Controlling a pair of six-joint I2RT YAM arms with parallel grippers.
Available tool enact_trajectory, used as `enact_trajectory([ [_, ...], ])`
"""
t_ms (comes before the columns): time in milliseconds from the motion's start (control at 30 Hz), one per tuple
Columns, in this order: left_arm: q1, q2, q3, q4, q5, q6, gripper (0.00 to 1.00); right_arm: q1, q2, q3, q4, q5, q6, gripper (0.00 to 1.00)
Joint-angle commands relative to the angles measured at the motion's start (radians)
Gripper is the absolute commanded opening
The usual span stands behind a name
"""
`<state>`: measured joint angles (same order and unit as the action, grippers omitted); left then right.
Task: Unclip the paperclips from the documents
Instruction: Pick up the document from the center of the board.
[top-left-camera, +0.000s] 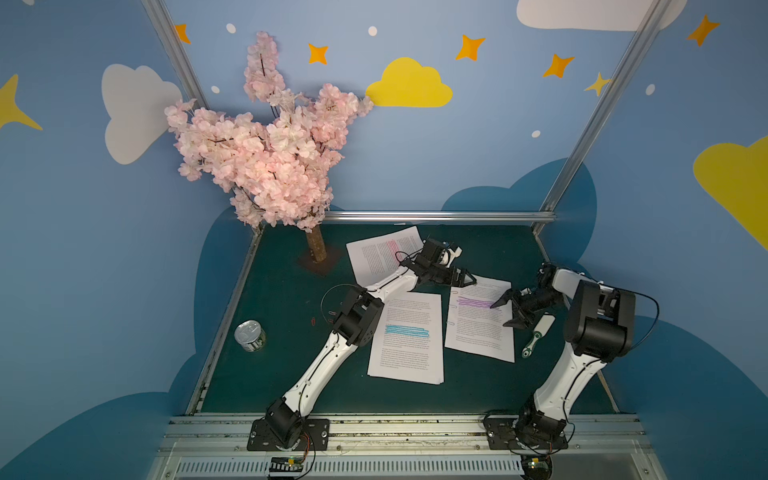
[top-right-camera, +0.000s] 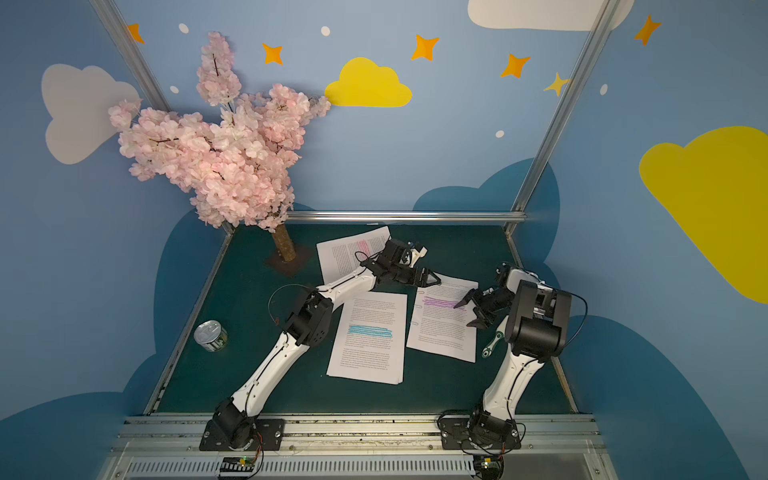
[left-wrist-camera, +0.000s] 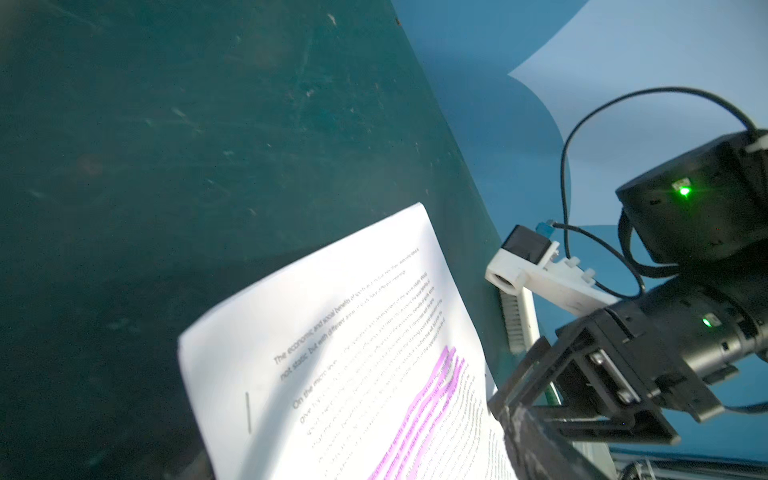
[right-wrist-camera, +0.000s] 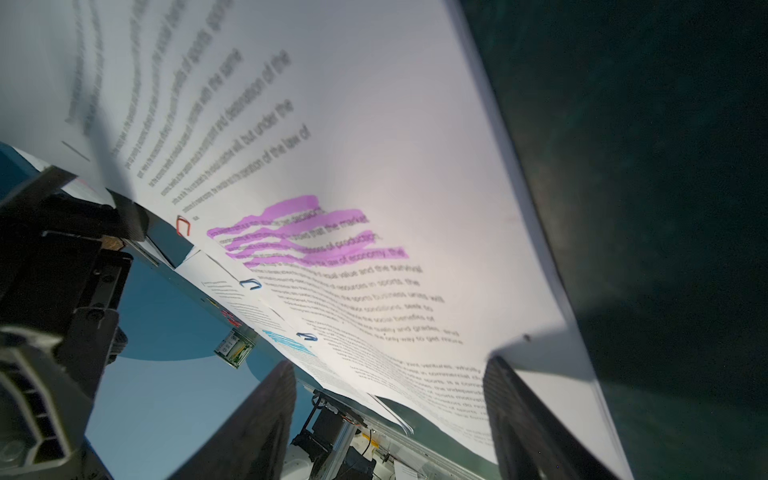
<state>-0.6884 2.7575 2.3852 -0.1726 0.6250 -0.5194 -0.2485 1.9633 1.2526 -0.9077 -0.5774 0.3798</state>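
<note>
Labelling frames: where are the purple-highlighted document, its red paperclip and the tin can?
purple-highlighted document (top-left-camera: 478, 332): in a top view, lower printed area.
red paperclip (right-wrist-camera: 183, 226): right wrist view, its wire loop.
tin can (top-left-camera: 248, 332): in a top view, its lid.

Left arm reaches far and right, elbow raised mid-scene; left gripper points right, seen side-on, jaw gap unclear. Right arm rises near right, folds back left; right gripper low, fingers spread wide.
</note>
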Motion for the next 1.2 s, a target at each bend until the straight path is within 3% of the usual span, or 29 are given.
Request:
enact_trajectory([
  [0, -0.012, 0.038, -0.010, -0.099, 0.097, 0.028, 0.98, 0.015, 0.068, -0.017, 0.045, -0.004, -0.033, 0.72],
  [200, -0.010, 0.010, 0.001, -0.143, 0.076, 0.093, 0.96, 0.014, 0.073, -0.009, 0.036, -0.002, -0.039, 0.72],
  [333, -0.010, -0.009, -0.015, -0.176, 0.059, 0.130, 0.81, 0.015, 0.072, -0.010, 0.032, -0.001, -0.045, 0.72],
  [433, -0.010, -0.027, -0.031, -0.173, 0.053, 0.143, 0.57, 0.015, 0.073, -0.005, 0.030, -0.002, -0.044, 0.72],
  [567, -0.008, -0.043, -0.037, -0.164, 0.051, 0.146, 0.16, 0.015, 0.068, -0.002, 0.028, -0.007, -0.048, 0.73],
  [633, -0.008, -0.051, -0.037, -0.165, 0.052, 0.144, 0.05, 0.014, 0.062, 0.000, 0.024, -0.006, -0.056, 0.73],
  [867, -0.008, -0.126, -0.042, -0.154, 0.051, 0.117, 0.03, -0.004, -0.109, -0.002, 0.008, -0.023, -0.132, 0.73],
  [1167, -0.004, -0.388, -0.137, -0.270, 0.027, 0.167, 0.03, -0.011, -0.348, 0.095, 0.048, -0.343, -0.240, 0.77],
])
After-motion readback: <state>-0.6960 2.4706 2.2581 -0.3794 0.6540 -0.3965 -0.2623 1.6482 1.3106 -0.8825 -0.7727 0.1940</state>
